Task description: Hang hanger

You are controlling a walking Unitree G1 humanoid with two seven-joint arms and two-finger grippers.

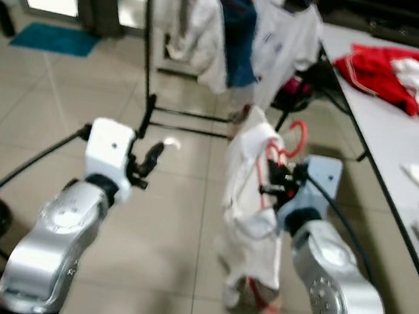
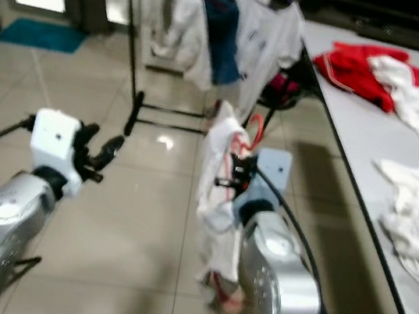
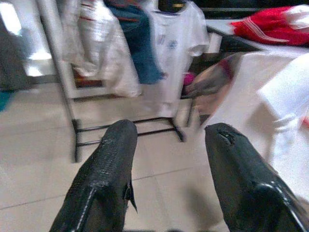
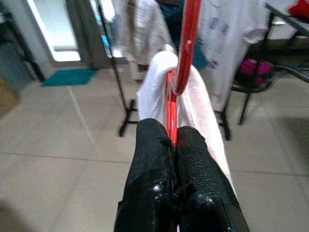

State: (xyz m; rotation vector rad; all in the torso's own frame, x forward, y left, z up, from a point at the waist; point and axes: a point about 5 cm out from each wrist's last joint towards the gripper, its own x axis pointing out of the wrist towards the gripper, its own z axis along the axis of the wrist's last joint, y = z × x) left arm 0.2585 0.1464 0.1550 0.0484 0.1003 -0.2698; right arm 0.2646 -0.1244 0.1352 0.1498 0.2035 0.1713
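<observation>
Right gripper (image 4: 176,140) has its two black textured fingers pressed together on the thin red hanger (image 4: 181,58), which has a smooth, curved hook at the top. On the hanger hangs a white garment (image 1: 246,202) of soft cloth, falling in folds in front of the right arm, above the tiled floor (image 1: 167,230). Its lower part is blurred, and the hanger's shoulders are hidden under the cloth.

Left gripper (image 3: 169,159) is held out over the floor with its fingers spread apart and nothing between them; their surface looks rough and finely ribbed.

Ahead stands a dark metal clothes rack (image 1: 149,77) with a white T-shirt (image 1: 287,34), a blue piece and pale clothes on it. Its top bar is cut off by the frame edge. On the robot's right, a grey table (image 1: 395,129) carries red and white clothes (image 1: 395,74).
</observation>
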